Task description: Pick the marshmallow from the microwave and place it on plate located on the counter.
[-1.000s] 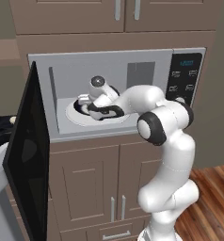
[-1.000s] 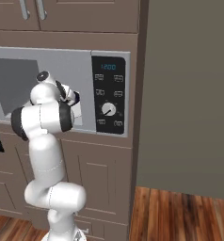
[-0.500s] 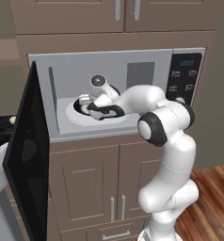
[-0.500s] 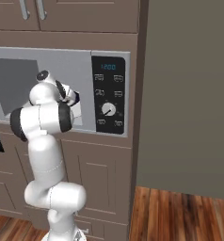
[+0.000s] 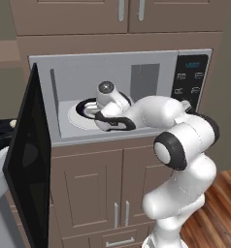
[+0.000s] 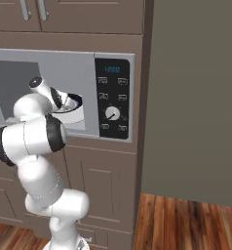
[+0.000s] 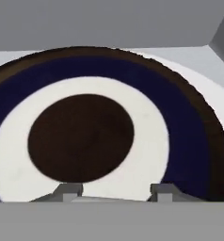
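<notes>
Hand view: gripper (image 7: 116,192) low over dish (image 7: 85,136) in microwave (image 5: 64,82) | jaws apart, marshmallow hidden, grip unconfirmed | lift-out and plating left

Microwave (image 5: 137,72) silver-grey, black door; dish (image 7: 180,117) navy rim, white band, brown centre; turntable (image 5: 71,118) white.
</notes>
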Motion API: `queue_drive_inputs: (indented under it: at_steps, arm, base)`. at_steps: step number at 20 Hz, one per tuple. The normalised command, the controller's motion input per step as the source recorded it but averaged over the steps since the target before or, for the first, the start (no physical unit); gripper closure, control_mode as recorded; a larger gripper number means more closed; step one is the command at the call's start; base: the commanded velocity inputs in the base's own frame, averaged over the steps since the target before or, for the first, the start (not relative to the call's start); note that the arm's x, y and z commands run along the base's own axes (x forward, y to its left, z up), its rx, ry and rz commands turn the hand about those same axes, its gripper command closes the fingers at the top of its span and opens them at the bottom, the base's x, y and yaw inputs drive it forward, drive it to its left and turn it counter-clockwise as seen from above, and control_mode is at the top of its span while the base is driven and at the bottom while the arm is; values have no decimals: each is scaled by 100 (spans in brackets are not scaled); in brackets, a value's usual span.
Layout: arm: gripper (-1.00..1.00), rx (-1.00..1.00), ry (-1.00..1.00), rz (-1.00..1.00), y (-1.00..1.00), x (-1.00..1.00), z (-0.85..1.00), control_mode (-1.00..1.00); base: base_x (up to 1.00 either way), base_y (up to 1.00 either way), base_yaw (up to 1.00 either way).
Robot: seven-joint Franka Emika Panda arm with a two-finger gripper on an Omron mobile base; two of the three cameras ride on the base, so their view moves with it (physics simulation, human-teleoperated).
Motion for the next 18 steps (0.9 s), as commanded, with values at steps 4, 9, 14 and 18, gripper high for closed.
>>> queue_drive_inputs:
  at_steps: [4,9,14,18]
  arm:
    - [100,0,0,0,-29,-100,70,-100]
    - [100,0,7,0,-13,-98,73,-100]
    - [100,0,1,2,-40,-100,40,-100]
    - [100,0,0,5,-62,-100,39,-100]
  base:
    - [0,0,0]
    - [0,0,0]
    - [0,0,0]
    - [0,0,0]
